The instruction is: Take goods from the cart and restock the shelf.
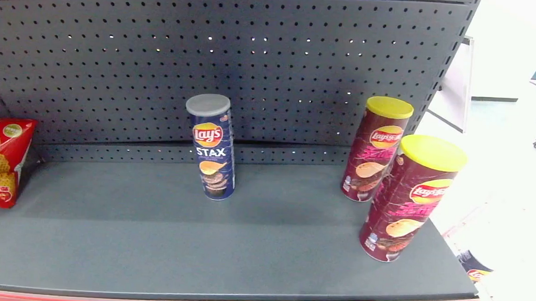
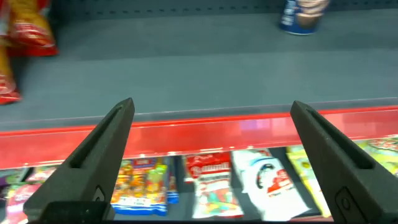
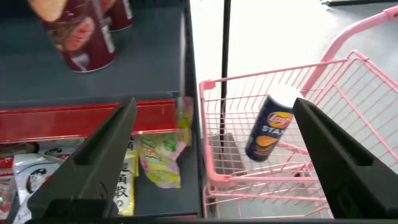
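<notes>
— Where are the goods?
— I see one blue can (image 3: 270,127) leaning inside the pink cart (image 3: 249,74), just past the shelf (image 1: 226,240) end.
— And your pincers?
— My left gripper (image 2: 212,104) and right gripper (image 3: 216,102) both gape wide, holding nothing.

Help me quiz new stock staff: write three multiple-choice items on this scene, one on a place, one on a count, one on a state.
1. Where is the tilted blue can?
A) in the pink cart
B) on the floor
C) on a lower rack

2. How many cans with yellow lids stand on the shelf?
A) one
B) two
C) three

3. The right hand is:
A) open and empty
B) shut on a can
C) shut on a bag

Answers:
1 A: it leans inside the cart's wires.
2 B: two stand at the shelf's right end.
3 A: its fingers are spread with nothing between them.
</notes>
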You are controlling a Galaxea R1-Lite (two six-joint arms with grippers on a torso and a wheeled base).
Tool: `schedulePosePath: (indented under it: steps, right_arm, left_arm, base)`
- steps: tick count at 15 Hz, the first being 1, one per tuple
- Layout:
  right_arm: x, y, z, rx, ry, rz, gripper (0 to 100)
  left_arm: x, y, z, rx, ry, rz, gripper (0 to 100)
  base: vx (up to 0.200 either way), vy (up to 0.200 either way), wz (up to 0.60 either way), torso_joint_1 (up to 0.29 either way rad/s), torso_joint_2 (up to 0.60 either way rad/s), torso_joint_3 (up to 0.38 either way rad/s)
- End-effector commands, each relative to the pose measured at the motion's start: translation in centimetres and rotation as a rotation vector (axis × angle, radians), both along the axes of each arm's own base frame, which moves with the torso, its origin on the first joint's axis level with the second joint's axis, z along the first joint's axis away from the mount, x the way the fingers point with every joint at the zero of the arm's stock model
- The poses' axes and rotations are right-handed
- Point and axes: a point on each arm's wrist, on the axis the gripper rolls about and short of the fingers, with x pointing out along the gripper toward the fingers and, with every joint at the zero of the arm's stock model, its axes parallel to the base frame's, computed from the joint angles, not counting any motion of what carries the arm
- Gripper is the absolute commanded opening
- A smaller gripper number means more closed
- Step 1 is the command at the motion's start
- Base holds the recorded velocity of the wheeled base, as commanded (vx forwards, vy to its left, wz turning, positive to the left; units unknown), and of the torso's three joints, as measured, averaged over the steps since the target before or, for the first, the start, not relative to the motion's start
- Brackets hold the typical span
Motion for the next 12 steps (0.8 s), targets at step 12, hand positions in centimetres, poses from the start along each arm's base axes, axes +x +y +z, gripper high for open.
schedulePosePath:
  steps: [12]
  right_arm:
    - [0.01,0.0,0.0,0.0,0.001,0.0,100]
  left_arm:
    - [0.01,0.0,0.0,0.0,0.001,0.0,100]
  base:
    - [0.0,-0.2,0.0,0.004,0.0,0.004]
